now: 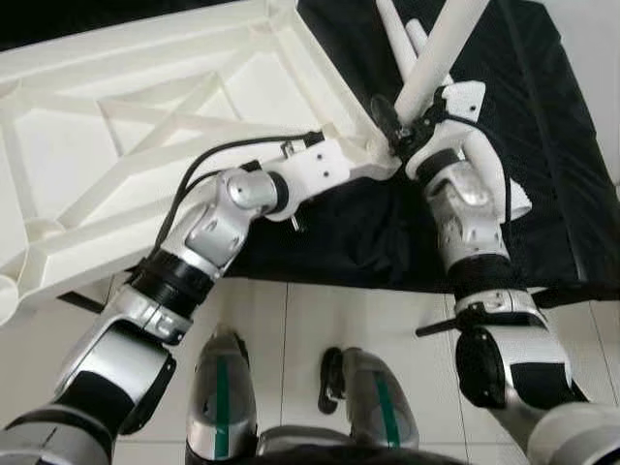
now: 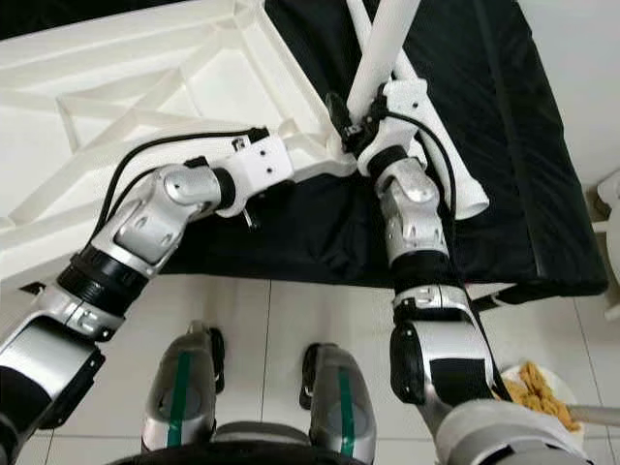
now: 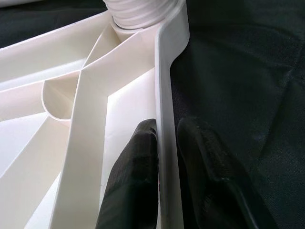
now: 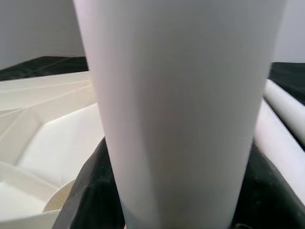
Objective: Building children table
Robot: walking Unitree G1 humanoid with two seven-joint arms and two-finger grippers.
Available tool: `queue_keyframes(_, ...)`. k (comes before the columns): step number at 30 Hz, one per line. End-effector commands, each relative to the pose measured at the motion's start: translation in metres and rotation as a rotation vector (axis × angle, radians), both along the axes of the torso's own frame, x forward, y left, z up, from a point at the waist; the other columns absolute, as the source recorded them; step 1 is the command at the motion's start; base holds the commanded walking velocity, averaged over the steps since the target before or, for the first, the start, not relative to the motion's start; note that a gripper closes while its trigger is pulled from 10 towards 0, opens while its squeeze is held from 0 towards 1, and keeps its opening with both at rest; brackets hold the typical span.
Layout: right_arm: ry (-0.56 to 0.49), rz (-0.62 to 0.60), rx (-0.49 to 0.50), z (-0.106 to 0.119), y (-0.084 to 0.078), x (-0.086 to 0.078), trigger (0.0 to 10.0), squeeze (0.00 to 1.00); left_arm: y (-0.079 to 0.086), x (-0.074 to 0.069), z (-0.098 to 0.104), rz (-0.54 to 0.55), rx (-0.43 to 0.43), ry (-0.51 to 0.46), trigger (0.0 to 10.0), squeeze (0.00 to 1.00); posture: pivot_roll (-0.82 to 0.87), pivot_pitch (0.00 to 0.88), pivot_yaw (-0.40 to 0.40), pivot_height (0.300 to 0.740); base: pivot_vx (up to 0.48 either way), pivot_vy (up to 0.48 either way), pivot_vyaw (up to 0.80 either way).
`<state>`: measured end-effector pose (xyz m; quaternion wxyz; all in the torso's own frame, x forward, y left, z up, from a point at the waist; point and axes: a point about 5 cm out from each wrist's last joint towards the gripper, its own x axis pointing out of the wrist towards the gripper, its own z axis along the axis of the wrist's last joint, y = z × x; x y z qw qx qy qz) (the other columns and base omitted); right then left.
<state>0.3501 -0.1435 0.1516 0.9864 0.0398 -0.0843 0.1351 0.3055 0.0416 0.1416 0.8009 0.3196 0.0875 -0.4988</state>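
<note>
We see the white tabletop point(image 1: 145, 126) lying upside down, ribs up, partly on a black cloth point(image 1: 542, 145) and overhanging the tiled floor point(image 1: 320, 320). Our left gripper point(image 3: 159, 157) pinches the tabletop's rim, one finger point(image 3: 133, 176) on each side, near the corner socket point(image 3: 138, 14). Our right gripper point(image 1: 402, 131) is closed around a white leg point(image 1: 436, 53), held upright and tilted just beside that corner. More legs point(image 1: 407, 39) lie on the cloth behind it. A white round container with a yellow-orange cloth sits on the floor.
</note>
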Motion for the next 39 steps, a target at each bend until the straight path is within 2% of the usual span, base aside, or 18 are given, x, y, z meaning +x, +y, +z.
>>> queue_keyframes(1, 0.039, -0.077, 0.03, -0.005, -0.006, -0.001, 10.0, 0.0, -0.004, -0.005, -0.001, -0.028, -0.001, -0.005, 10.0, 0.0, 0.07, 0.017, -0.074, 0.74, 0.0, 0.0, 0.0)
queue_keyframes(2, 0.043, -0.132, 0.037, -0.006, -0.004, -0.004, 10.0, 0.0, -0.004, -0.005, -0.001, -0.028, 0.0, -0.005, 10.0, 0.0, 0.07, 0.018, -0.075, 0.74, 0.0, 0.0, 0.0)
queue_keyframes(3, 0.043, -0.132, 0.037, -0.006, -0.004, -0.004, 10.0, 0.0, -0.004, -0.005, -0.001, -0.028, 0.0, -0.005, 10.0, 0.0, 0.07, 0.018, -0.075, 0.74, 0.0, 0.0, 0.0)
queue_keyframes(5, 0.053, -0.256, 0.05, -0.008, 0.0, -0.01, 10.0, 0.0, -0.004, -0.005, -0.001, -0.029, 0.0, -0.006, 10.0, 0.0, 0.07, 0.018, -0.076, 0.74, 0.0, 0.0, 0.0)
queue_keyframes(7, 0.053, -0.256, 0.05, -0.008, 0.0, -0.01, 10.0, 0.0, -0.004, -0.005, -0.001, -0.029, 0.0, -0.006, 10.0, 0.0, 0.07, 0.018, -0.076, 0.74, 0.0, 0.0, 0.0)
queue_keyframes(8, 0.056, -0.364, 0.056, -0.009, 0.002, -0.017, 10.0, 0.0, -0.005, -0.005, -0.001, -0.03, -0.001, -0.008, 10.0, 0.0, 0.07, 0.015, -0.079, 0.74, 0.0, 0.0, 0.0)
queue_keyframes(12, 0.073, -0.457, 0.075, -0.01, 0.006, -0.025, 10.0, 0.0, -0.005, -0.005, 0.0, -0.032, -0.003, -0.012, 10.0, 0.0, 0.07, 0.015, -0.08, 0.74, 0.0, 0.0, 0.0)
queue_keyframes(15, 0.075, -0.438, 0.07, -0.011, 0.011, -0.027, 10.0, 0.0, -0.005, -0.006, 0.0, -0.031, -0.004, -0.012, 10.0, 0.0, 0.07, 0.016, -0.082, 0.74, 0.0, 0.0, 0.0)
queue_keyframes(26, 0.09, -0.436, 0.041, -0.011, 0.008, -0.027, 10.0, 0.0, -0.007, -0.006, 0.0, -0.033, -0.006, -0.016, 10.0, 0.0, 0.07, 0.014, -0.085, 0.74, 0.0, 0.0, 0.0)
queue_keyframes(27, 0.102, -0.401, 0.055, -0.011, 0.011, -0.028, 10.0, 0.67, -0.007, -0.006, 0.0, -0.031, -0.007, -0.015, 10.0, 0.0, 0.07, 0.014, -0.086, 0.74, 0.0, 0.0, 0.0)
queue_keyframes(28, 0.102, -0.401, 0.055, -0.011, 0.011, -0.028, 10.0, 0.67, -0.007, -0.006, 0.0, -0.031, -0.007, -0.015, 10.0, 0.0, 0.07, 0.014, -0.086, 0.74, 0.0, 0.0, 0.0)
queue_keyframes(29, 0.098, -0.37, 0.059, -0.011, 0.013, -0.028, 10.0, 1.0, -0.007, -0.006, 0.0, -0.03, -0.008, -0.016, 10.0, 0.0, 0.07, 0.014, -0.087, 0.74, 0.0, 0.0, 0.0)
queue_keyframes(37, 0.069, -0.312, 0.052, -0.007, 0.012, -0.029, 10.0, 1.0, -0.006, -0.006, 0.001, -0.028, -0.009, -0.019, 10.0, 0.0, 0.07, 0.016, -0.087, 0.74, 0.0, 0.0, 0.0)
queue_keyframes(39, 0.047, -0.221, 0.07, -0.004, 0.011, -0.029, 10.0, 1.0, -0.006, -0.006, 0.001, -0.028, -0.013, -0.019, 10.0, 0.0, 0.07, 0.018, -0.083, 0.74, 0.0, 0.0, 0.0)
